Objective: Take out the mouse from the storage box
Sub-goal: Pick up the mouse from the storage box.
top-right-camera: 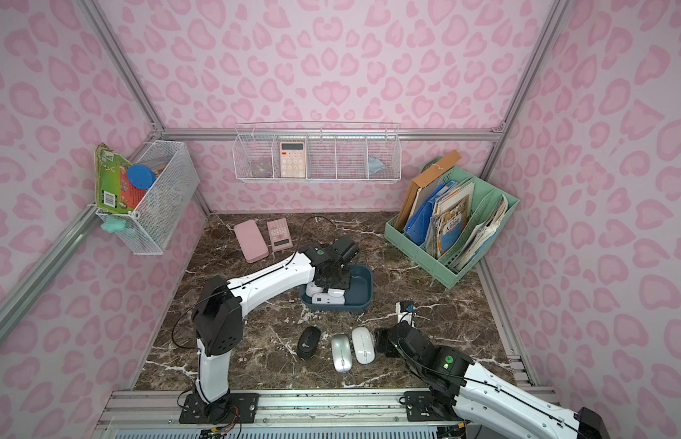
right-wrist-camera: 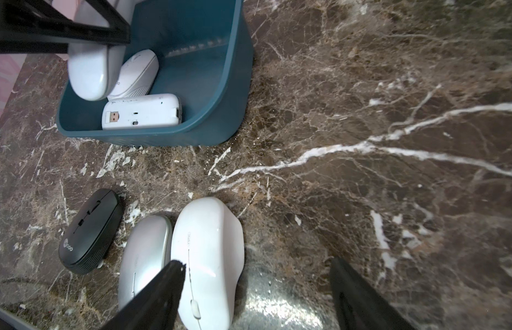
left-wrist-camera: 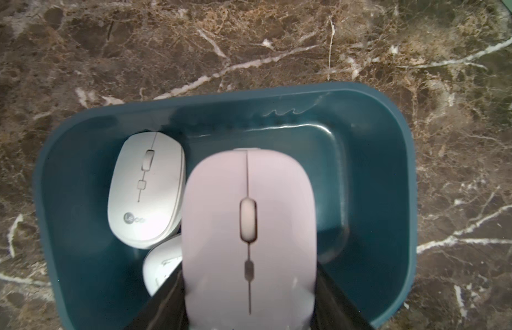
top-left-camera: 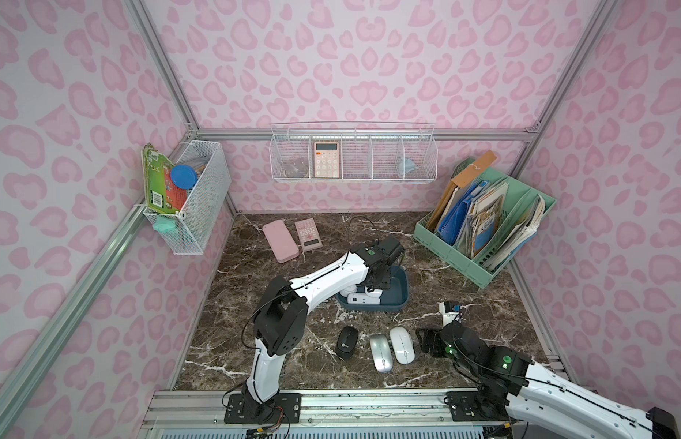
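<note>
The dark teal storage box (top-left-camera: 401, 292) (top-right-camera: 367, 289) sits mid-table. My left gripper (top-left-camera: 380, 279) (left-wrist-camera: 249, 271) reaches down into it and is shut on a pale lilac mouse (left-wrist-camera: 249, 228) (right-wrist-camera: 87, 74), one finger on each side. That mouse hangs nose-down over the box's floor. Beside it in the box lie a white mouse with a logo (left-wrist-camera: 146, 188) and a white mouse turned bottom-up (right-wrist-camera: 142, 111). My right gripper (top-left-camera: 426, 340) (right-wrist-camera: 256, 261) stands open and empty near the front, just right of a white mouse (right-wrist-camera: 209, 257) on the table.
A black mouse (top-left-camera: 346, 342), a silver mouse (top-left-camera: 380, 351) and the white one (top-left-camera: 401, 344) lie in a row in front of the box. A pink case (top-left-camera: 280, 241) and pink calculator (top-left-camera: 308, 233) lie at the back left. A mint file rack (top-left-camera: 483, 224) stands back right.
</note>
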You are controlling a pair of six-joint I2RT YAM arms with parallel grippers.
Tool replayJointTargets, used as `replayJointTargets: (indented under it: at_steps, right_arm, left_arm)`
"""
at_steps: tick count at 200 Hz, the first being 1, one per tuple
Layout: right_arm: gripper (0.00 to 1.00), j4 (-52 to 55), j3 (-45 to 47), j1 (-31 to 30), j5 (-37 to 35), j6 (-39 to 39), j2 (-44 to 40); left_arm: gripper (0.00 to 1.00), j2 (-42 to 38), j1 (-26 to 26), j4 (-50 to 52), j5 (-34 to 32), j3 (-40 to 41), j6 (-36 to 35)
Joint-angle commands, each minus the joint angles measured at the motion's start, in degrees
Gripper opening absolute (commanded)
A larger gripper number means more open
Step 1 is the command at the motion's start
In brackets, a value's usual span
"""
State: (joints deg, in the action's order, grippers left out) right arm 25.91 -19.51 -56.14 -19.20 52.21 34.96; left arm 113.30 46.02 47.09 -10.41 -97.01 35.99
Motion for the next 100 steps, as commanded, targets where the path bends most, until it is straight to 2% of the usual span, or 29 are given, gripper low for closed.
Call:
replayJointTargets:
  at_steps: [1, 39, 100]
  right_arm:
    - [0.83, -0.62, -1.09, -0.02, -0.89, -0.35, 0.52]
    - [0.84, -2.07, -3.96, 0.07, -0.54, -1.99, 4.35]
    - [0.84, -5.41, -7.51, 0.02, 0.27, -4.20, 12.62]
  left_arm:
    - [0.58, -2.82, -0.44, 0.95, -1.38, 1.32, -0.39]
    - [0.58, -11.65, -1.51, 0.64, -3.20, 10.11, 0.60]
    - [0.58, -25.83, -8.51, -0.90, -2.11, 28.77, 4.38]
